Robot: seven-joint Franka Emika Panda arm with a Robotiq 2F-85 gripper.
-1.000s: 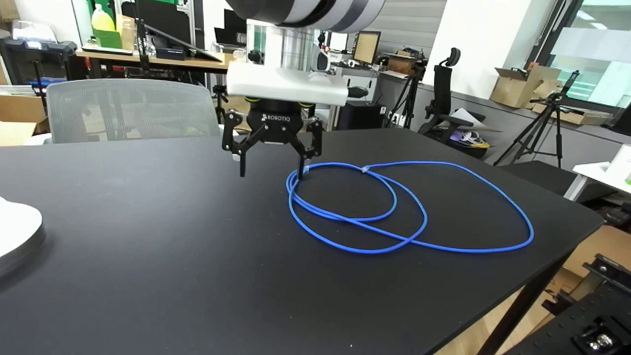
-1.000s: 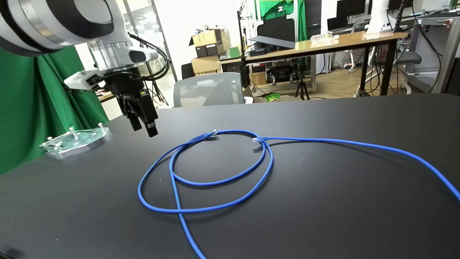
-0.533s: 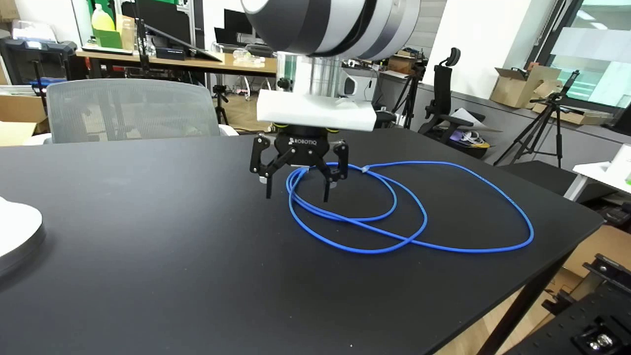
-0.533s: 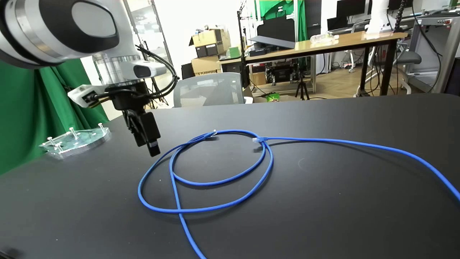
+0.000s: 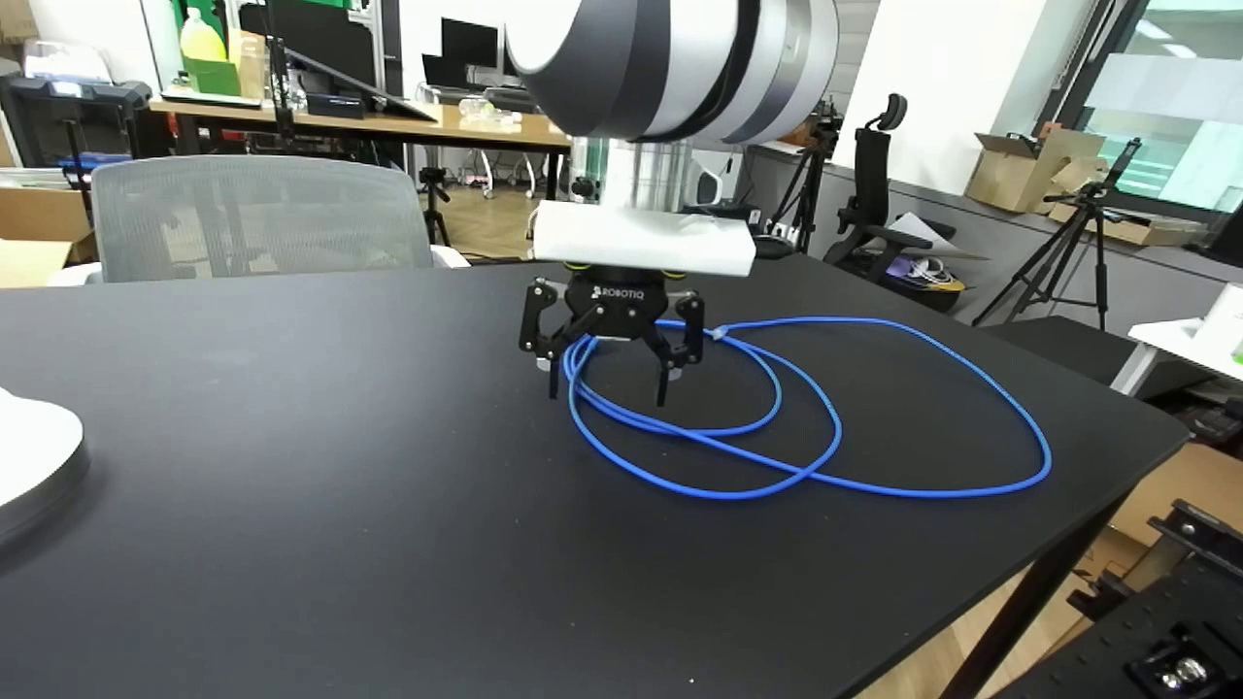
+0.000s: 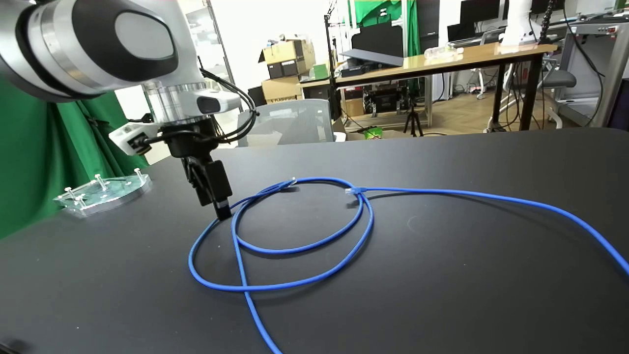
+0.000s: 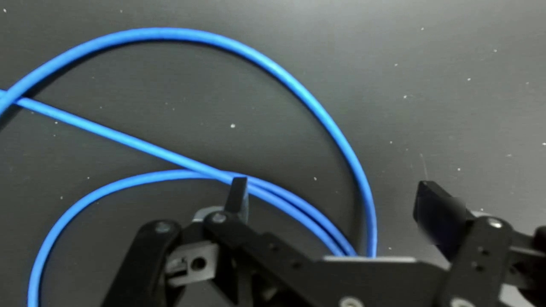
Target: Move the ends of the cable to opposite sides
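Here hangs the gripper (image 5: 608, 400), low over the coils of the bright blue cable (image 5: 804, 473), and it is released, its fingers (image 7: 237, 198) spread wide and pointing down! The cable lies in overlapping loops on the dark table (image 5: 388, 544) in an exterior view, the broadest one sweeping out toward a corner. Over to the wrist view, and look at this: a doubled pair of strands and a single outer arc all show in the gap between the fingers, one fingertip overlapping the edge of the pair; touching or just above, I cannot tell. And the ends, both in sight in an exterior view: one end (image 6: 293, 181), tipped with a tiny pale plug, lies along the cord at the far side of the loops, and the other end (image 6: 350, 191), pale-tipped too, crosses a loop on that same far side, the two near each other! The white-and-grey arm (image 6: 113, 44) slants in above, a clear plate (image 6: 117, 191) with upright bolts (image 6: 101, 183) rests off to the side near a green curtain (image 6: 24, 162), and in both exterior views the grey mesh chair (image 5: 262, 218) stands beyond the table's far edge, with a wooden desk (image 6: 471, 56) further back
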